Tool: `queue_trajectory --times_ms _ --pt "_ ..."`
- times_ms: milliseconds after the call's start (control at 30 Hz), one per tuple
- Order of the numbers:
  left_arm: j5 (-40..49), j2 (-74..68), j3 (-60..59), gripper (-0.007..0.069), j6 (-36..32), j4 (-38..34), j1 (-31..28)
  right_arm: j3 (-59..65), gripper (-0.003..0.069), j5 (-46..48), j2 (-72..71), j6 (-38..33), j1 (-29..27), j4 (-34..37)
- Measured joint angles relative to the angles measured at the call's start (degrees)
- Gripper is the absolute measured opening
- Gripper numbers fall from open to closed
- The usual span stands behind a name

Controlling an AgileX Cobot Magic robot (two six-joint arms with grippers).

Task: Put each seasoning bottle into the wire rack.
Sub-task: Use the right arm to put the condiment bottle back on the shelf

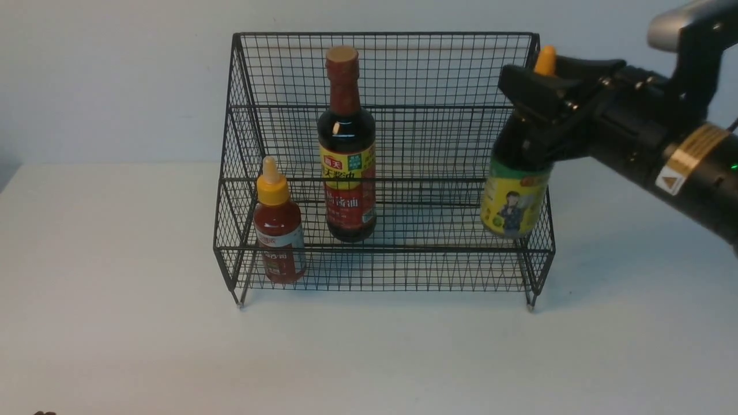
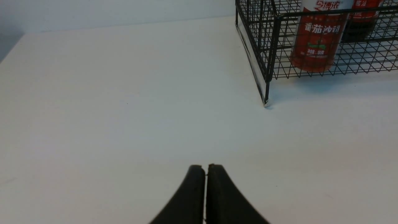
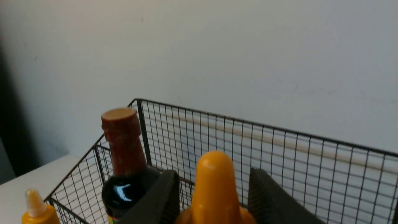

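The black wire rack (image 1: 380,33) stands mid-table. A small red bottle with a yellow nozzle (image 1: 278,230) stands at its front left. A tall dark bottle with a brown cap (image 1: 346,155) stands upright in its middle. My right gripper (image 1: 519,115) is shut on the small dark bottle with a yellow label (image 1: 510,202). It holds that bottle by the shoulder, slightly tilted, off the floor at the rack's right end. In the right wrist view its orange nozzle (image 3: 214,186) rises between my fingers (image 3: 164,199). My left gripper (image 2: 205,166) is shut and empty over bare table, short of the rack's left corner (image 2: 267,62).
A pale wall rises close behind the rack (image 3: 279,140). White table (image 1: 115,323) stretches in front of the rack and to both sides. The rack's short feet (image 1: 240,303) rest on the table.
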State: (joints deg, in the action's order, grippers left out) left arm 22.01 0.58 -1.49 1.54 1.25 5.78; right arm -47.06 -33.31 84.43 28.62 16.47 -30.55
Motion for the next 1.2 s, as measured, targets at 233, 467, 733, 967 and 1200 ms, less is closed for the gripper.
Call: queue_trajectory --times_ms 233,467,733,967,1200 --pt "0.0 0.0 0.0 -0.0005 0.0 0.0 0.0 -0.8 0.0272 -4.2 5.9 0.0 0.2 1.5" --pt "0.0 0.0 0.0 -0.0005 0.0 0.0 0.0 -1.0 0.0272 -9.3 8.0 0.0 0.3 1.8" --pt "0.0 0.0 0.0 -0.0005 0.0 0.0 0.0 -0.6 0.0272 -12.7 8.2 -5.9 0.4 2.7" --pt "0.0 0.0 0.0 -0.0005 0.0 0.0 0.0 -0.4 0.0272 -9.8 8.4 -11.2 0.4 2.1" --pt "0.0 0.0 0.0 -0.0005 0.0 0.0 0.0 -0.3 0.0272 -8.0 8.7 -11.4 0.4 1.8"
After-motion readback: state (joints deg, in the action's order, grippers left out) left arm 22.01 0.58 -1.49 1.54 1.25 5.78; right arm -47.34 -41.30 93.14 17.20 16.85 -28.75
